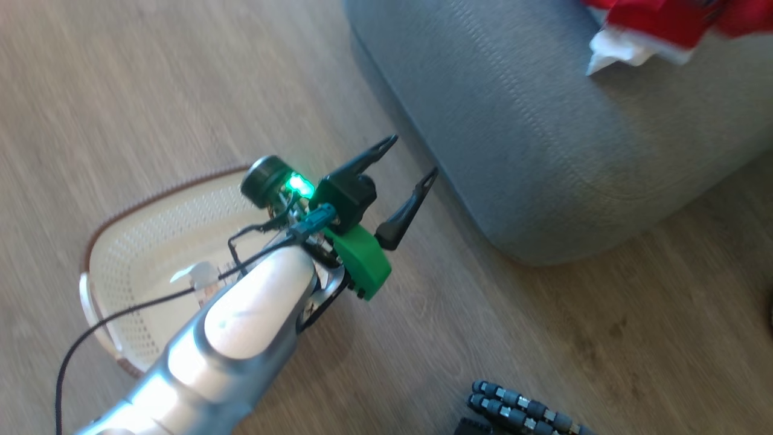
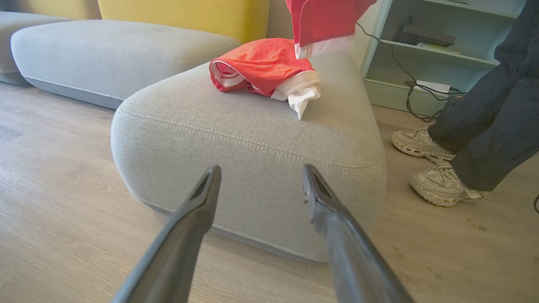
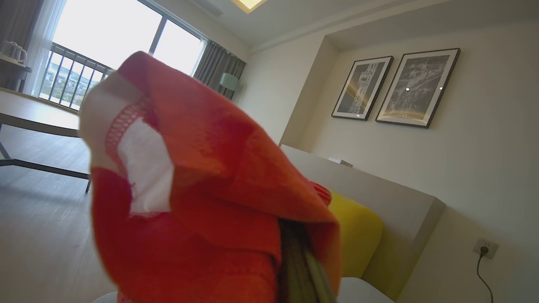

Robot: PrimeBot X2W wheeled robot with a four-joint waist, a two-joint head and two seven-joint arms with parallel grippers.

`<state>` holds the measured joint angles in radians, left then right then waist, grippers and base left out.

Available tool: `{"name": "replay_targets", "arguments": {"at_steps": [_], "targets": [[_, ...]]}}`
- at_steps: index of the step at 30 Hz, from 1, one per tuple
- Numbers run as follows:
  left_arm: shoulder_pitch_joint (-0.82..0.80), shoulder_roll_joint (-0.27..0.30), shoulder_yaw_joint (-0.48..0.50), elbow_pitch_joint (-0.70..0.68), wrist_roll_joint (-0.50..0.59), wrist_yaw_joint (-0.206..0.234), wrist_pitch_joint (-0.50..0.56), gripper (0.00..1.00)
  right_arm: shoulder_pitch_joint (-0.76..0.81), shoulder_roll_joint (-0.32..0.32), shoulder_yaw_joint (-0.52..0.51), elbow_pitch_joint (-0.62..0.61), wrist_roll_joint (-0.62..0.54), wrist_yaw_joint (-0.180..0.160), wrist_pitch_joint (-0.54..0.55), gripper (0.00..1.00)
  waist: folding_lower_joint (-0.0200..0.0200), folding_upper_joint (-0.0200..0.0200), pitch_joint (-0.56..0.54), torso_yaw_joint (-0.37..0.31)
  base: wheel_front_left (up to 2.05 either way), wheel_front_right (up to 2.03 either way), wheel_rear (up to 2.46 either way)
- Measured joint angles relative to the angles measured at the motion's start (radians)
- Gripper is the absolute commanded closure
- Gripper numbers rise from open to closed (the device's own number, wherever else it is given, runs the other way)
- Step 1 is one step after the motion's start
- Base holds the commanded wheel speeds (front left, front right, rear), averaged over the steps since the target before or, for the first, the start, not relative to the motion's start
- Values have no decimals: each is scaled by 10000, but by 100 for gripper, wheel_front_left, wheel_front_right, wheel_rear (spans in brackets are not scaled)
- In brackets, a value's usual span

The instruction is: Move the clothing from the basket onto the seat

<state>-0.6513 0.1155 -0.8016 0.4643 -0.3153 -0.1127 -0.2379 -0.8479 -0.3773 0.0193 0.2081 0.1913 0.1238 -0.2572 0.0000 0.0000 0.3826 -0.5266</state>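
Note:
The cream-white basket (image 1: 145,241) lies on the wooden floor at the lower left, and no red fabric shows inside it. My left gripper (image 1: 412,156) hovers open and empty between the basket and the grey seat (image 1: 543,151). In the left wrist view that gripper (image 2: 261,168) points at the seat's (image 2: 252,139) front corner. One piece of red and white clothing (image 2: 261,67) lies bunched on the seat's top. A second red piece (image 2: 324,21) hangs above it. In the right wrist view this hanging clothing (image 3: 202,189) drapes over my right gripper, leaving one dark finger (image 3: 300,261) showing.
A person's dark trouser legs (image 2: 492,109) and pale shoes (image 2: 442,185) stand right of the seat. Behind are a pale shelf unit (image 2: 425,54) with cables, a yellow cushion (image 2: 185,14) and another grey cushion (image 2: 109,54). Dark ribbed parts (image 1: 519,411) lie at the head view's bottom edge.

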Motion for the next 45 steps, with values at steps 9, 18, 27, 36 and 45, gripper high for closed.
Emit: {"name": "replay_targets", "arguments": {"at_steps": [9, 18, 27, 36, 45], "targets": [[-415, 255, -178, -627, 90, 36, 614, 0, -2441, -1645, -715, 1802, -339, 0, 0, 100, 0, 0, 1270, 509, 0, 0, 0], [-629, 623, -240, -1074, 251, 219, 972, 0, -4552, -2500, -1488, 4449, -817, 0, 165, 100, 2, 0, 2628, 969, 0, 0, 0], [-819, 686, -238, -1392, 251, 433, 1045, 0, -4614, -2560, -2144, 6867, -865, 0, 268, 100, 2, 0, 3467, 1804, 0, 0, 0], [-830, 679, -219, -1310, 228, 529, 796, 0, -3775, -1896, -2061, 8489, -920, 0, 161, 100, 1, -1, 3633, 2335, 0, 0, 0], [-829, 535, -215, -890, 71, 604, 410, 0, -2043, -1423, -1852, 7718, -128, 0, 82, 0, 0, 0, 3105, 2418, 0, 0, 0]]}}
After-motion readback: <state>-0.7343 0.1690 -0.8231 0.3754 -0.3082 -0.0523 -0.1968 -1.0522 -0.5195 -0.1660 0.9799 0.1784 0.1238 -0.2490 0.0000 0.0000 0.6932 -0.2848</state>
